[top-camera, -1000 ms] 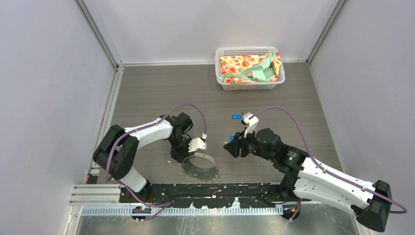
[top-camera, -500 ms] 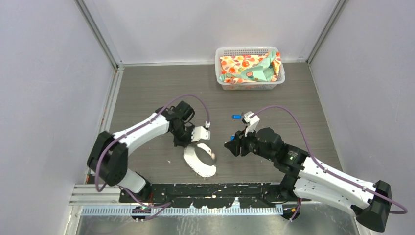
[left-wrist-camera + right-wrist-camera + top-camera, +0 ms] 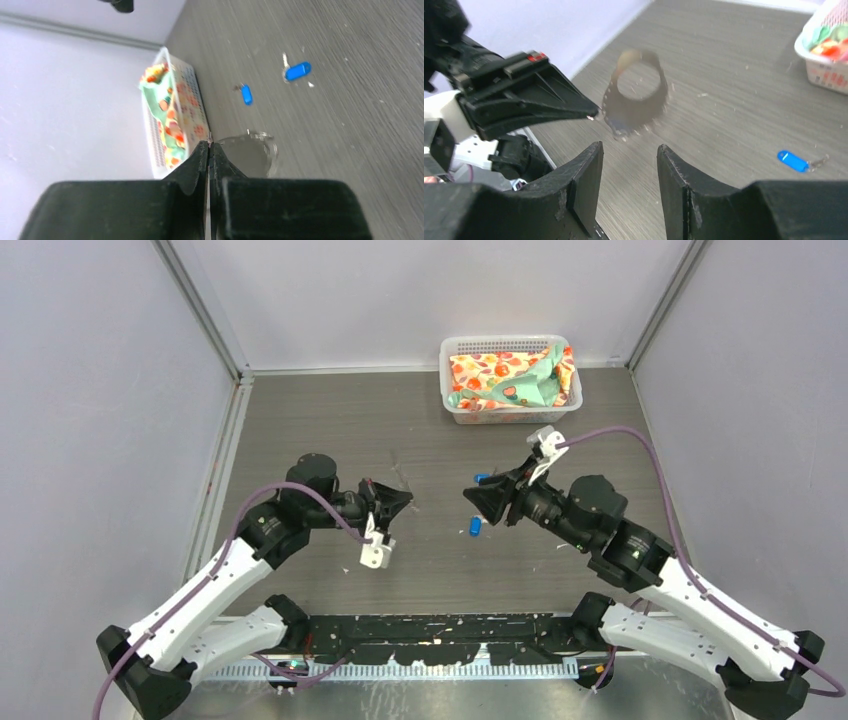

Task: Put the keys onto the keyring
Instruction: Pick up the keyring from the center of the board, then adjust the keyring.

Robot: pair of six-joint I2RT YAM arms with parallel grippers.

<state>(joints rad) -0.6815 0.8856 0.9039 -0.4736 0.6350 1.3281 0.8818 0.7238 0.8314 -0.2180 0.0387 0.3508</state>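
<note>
The keyring (image 3: 636, 95) is a thin silvery loop, blurred, hanging in the air off the tip of my left gripper (image 3: 593, 114), which is shut on its edge. In the left wrist view the keyring (image 3: 252, 150) shows just right of the shut left gripper (image 3: 209, 144). Two blue-headed keys (image 3: 474, 527) (image 3: 482, 478) lie on the table below and beside my right gripper (image 3: 468, 502). The keys (image 3: 298, 71) (image 3: 246, 94) lie apart from each other. The right gripper (image 3: 629, 146) faces the ring, open and empty; one key (image 3: 791, 161) lies to its right.
A white plastic basket (image 3: 505, 343) with patterned cloth stands at the back right of the table, also seen as the basket (image 3: 156, 150) in the left wrist view. Grey walls close in both sides. The arms' bases and a black rail run along the near edge.
My left gripper closed on the keyring and lifted it off the table, turning to point right. The right arm rose and swung to face it. The keys stayed put.
</note>
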